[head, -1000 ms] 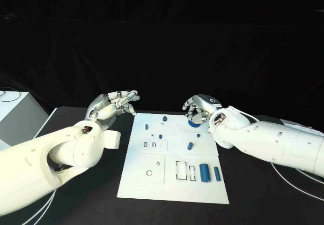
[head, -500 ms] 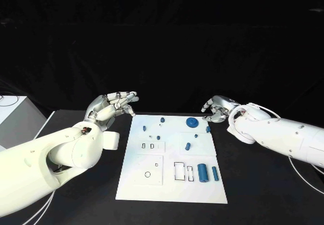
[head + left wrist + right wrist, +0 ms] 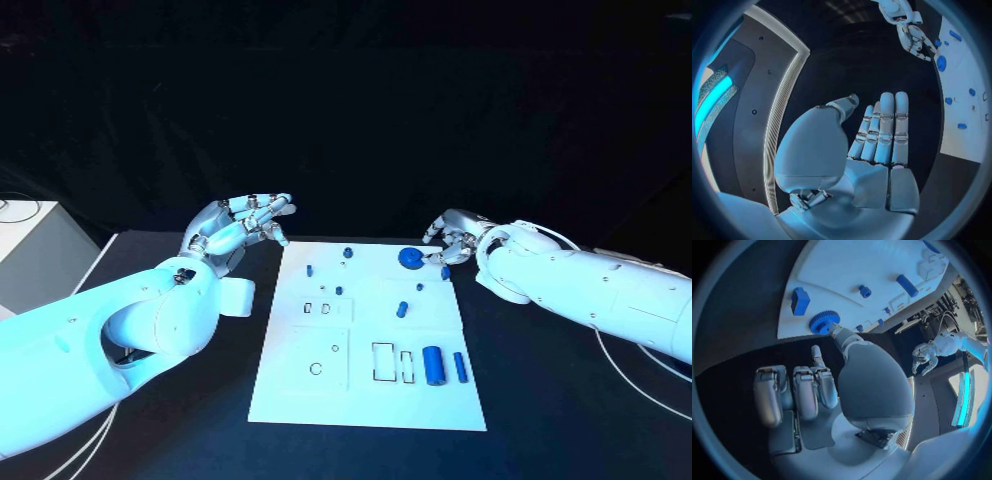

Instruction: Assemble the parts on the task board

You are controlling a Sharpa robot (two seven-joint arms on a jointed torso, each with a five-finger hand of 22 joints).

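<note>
The white task board (image 3: 361, 400) lies in the middle of the table with several small blue parts on it. A blue gear (image 3: 410, 258) lies flat near its far right corner. My right hand (image 3: 456, 238) hovers just right of the gear and holds nothing. Its fingers are curled in, and its thumb reaches out to the gear's (image 3: 823, 321) edge. A blue block (image 3: 799, 300) sits close by on the board (image 3: 854, 265). My left hand (image 3: 238, 228) is raised off the board's far left corner, fingers partly curled and empty (image 3: 873, 145).
Two long blue cylinders (image 3: 433, 365) (image 3: 462, 367) lie side by side at the board's near right. A white box (image 3: 22, 250) stands at the table's left edge. Cables (image 3: 635, 375) trail on the table under the right arm.
My right hand came off the gear and drew back to the right, leaving the gear lying on the board, then came back to the gear's edge. The left hand has stayed in place.
</note>
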